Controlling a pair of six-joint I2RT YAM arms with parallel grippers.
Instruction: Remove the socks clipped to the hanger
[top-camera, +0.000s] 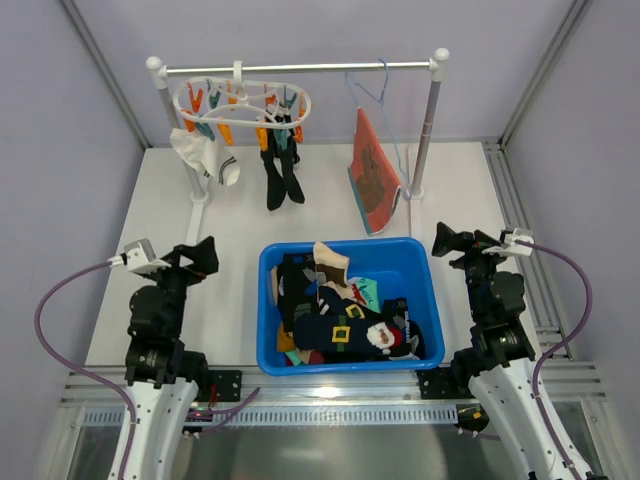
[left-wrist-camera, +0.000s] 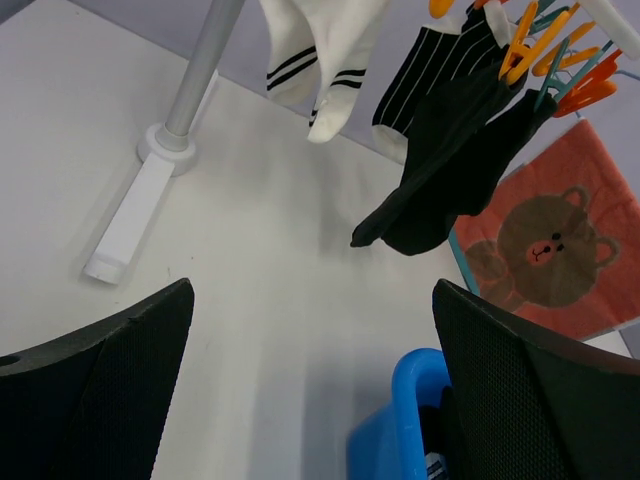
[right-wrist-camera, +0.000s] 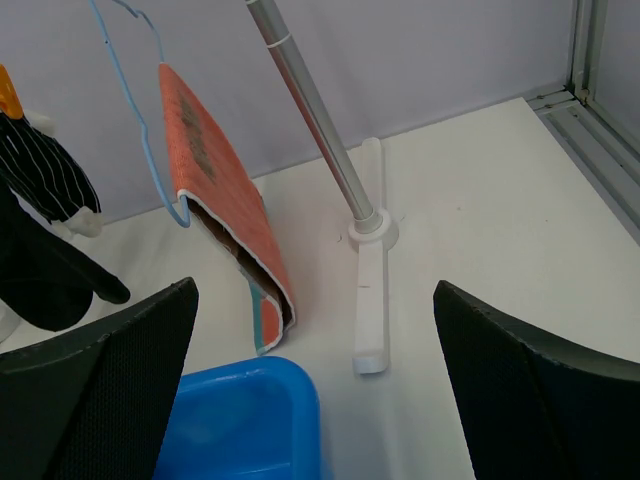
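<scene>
I see a blue bin (top-camera: 266, 300) heaped with clothes (top-camera: 345, 330) on the white table (top-camera: 230, 215); behind it an orange bear-print cloth (top-camera: 372, 175) hangs on a pale-blue wire hanger (top-camera: 383, 85).

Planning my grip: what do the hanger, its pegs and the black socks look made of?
The hanger: seemingly white plastic, a smooth moulded ring. The pegs: glossy orange and teal plastic, likely. The black socks: soft matt knit fabric, hanging limp; one has thin white stripes.

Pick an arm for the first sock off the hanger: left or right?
Left. The hanger hangs at the left end of the rail, ahead of the open left pincer, whose camera sees the socks. The right pincer, also open, faces the cloth and post.
</scene>
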